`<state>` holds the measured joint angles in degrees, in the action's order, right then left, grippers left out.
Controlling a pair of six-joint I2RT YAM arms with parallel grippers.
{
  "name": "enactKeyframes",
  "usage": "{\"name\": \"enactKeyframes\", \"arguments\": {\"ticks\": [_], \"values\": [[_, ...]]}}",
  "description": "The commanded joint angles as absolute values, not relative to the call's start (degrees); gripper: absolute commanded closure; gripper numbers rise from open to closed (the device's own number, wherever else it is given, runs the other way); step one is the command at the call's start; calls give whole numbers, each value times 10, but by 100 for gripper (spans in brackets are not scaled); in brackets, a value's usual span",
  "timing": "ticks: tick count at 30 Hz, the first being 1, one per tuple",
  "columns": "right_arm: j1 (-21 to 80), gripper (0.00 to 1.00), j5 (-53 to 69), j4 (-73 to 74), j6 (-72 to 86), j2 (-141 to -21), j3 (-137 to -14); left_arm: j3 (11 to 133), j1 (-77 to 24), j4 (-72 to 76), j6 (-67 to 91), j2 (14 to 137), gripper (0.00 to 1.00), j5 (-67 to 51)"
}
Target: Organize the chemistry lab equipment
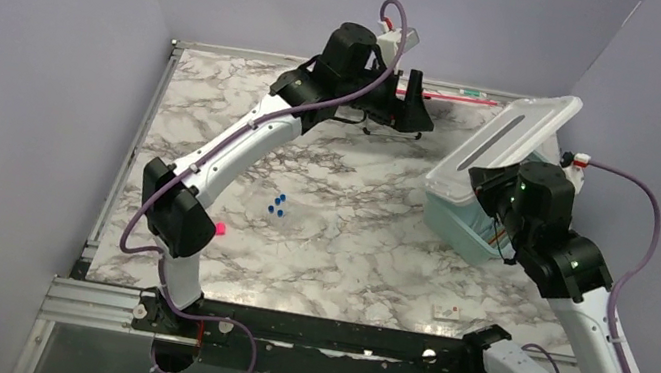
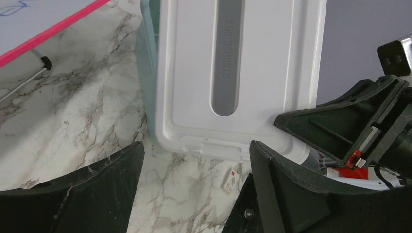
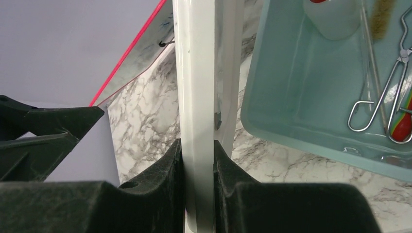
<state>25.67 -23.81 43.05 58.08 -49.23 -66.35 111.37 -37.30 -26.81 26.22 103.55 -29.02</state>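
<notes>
My right gripper (image 3: 198,160) is shut on the edge of a white storage-box lid (image 3: 197,73), held tilted above the teal box (image 1: 455,223). Inside the box (image 3: 291,97) lie a clear squeeze bottle (image 3: 335,17), a tan brush (image 3: 384,19), metal forceps (image 3: 384,97), a thin rod (image 3: 371,73) and a red-handled tool (image 3: 403,121). Blue-capped tubes (image 1: 278,205) lie on the marble at mid-table. My left gripper (image 1: 412,109) hovers open at the far back, empty, and looks toward the lid (image 2: 238,73); its fingers (image 2: 97,194) frame bare marble.
A red-edged white board stands along the back edge. A small white card (image 1: 445,312) lies near the front right, and a pink piece (image 1: 220,228) shows beside the left arm. Walls close in on three sides.
</notes>
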Motion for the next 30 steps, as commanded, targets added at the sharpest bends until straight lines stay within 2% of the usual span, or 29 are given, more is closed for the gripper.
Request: {"name": "enactKeyframes", "arguments": {"ticks": [1, 9, 21, 30], "values": [[257, 99, -223, 352, 557, -486, -639, 1086, -390, -224, 274, 1050, 18, -275], [257, 99, -313, 432, 589, -454, -605, 1056, -412, -202, 271, 1111, 18, -248], [257, 83, -361, 499, 646, -379, -520, 1026, -442, -155, 306, 1165, 18, -220], [257, 79, -381, 533, 680, -348, -475, 998, -454, -136, 322, 1176, 18, -214]]}}
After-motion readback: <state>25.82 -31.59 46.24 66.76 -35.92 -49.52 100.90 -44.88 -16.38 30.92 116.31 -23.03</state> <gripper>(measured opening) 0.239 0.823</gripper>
